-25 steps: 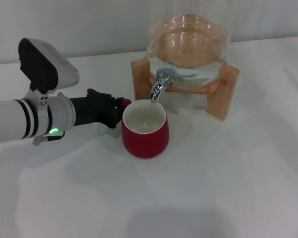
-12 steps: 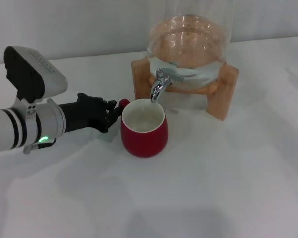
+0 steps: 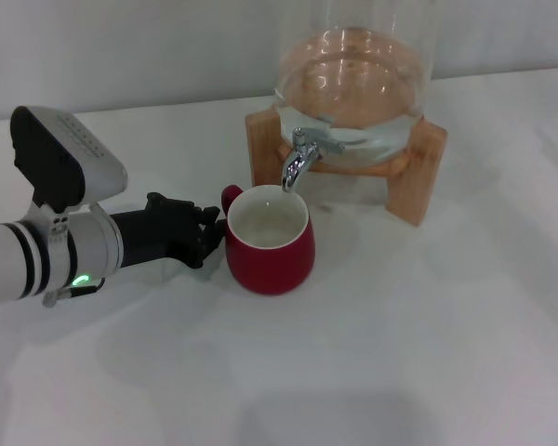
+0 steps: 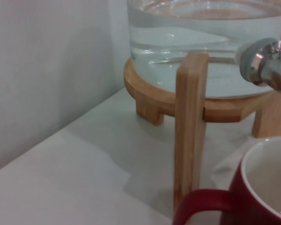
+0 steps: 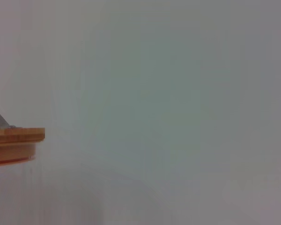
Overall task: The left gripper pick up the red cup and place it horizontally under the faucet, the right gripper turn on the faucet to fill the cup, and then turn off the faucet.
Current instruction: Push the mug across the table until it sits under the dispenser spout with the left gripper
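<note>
The red cup (image 3: 271,241) stands upright on the white counter (image 3: 400,353), its rim directly under the spout of the faucet (image 3: 300,154) (a chrome spigot on a glass water jar (image 3: 353,84) in a wooden stand (image 3: 417,177)). The left tool (image 3: 205,232) sits beside the cup's handle, its fingers mostly closed and gripping nothing.

I can read no writing, label, brand or number on anything in front of me.
</note>
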You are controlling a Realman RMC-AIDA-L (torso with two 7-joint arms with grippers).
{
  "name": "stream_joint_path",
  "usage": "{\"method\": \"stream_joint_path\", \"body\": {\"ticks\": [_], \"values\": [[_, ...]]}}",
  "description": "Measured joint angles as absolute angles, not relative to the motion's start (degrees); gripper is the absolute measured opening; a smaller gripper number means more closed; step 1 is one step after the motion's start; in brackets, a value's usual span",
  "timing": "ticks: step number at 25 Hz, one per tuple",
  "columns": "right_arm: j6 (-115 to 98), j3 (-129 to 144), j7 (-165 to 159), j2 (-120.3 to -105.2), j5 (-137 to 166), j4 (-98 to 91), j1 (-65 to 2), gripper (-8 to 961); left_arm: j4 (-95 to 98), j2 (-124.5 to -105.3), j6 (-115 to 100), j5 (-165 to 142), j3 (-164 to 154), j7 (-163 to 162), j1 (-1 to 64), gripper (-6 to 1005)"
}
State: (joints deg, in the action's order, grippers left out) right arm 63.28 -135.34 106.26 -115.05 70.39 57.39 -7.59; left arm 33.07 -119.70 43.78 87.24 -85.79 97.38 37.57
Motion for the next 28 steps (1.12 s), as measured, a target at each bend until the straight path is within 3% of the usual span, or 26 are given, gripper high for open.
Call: {"method": "stream_joint_path", "body": {"ticks": [10, 23, 28], "values": [[63.35, -135.36, 106.26, -115.05, 70.39, 57.35, -7.47, 632, 38.59, -119.55, 44.60, 87.28, -89.63, 95.05, 33.21, 189], [63.37, -135.35, 106.26, -115.05, 70.40, 57.21, -7.37, 632, 40.14, -119.40, 44.00, 86.77, -91.24, 93.90, 32.07, 191], [63.21, -135.35, 106.26, -115.05, 70.40, 57.21, -7.39, 632, 45.25, -119.26, 44.19, 86.62, -90.94, 95.41, 27.37, 191]]}}
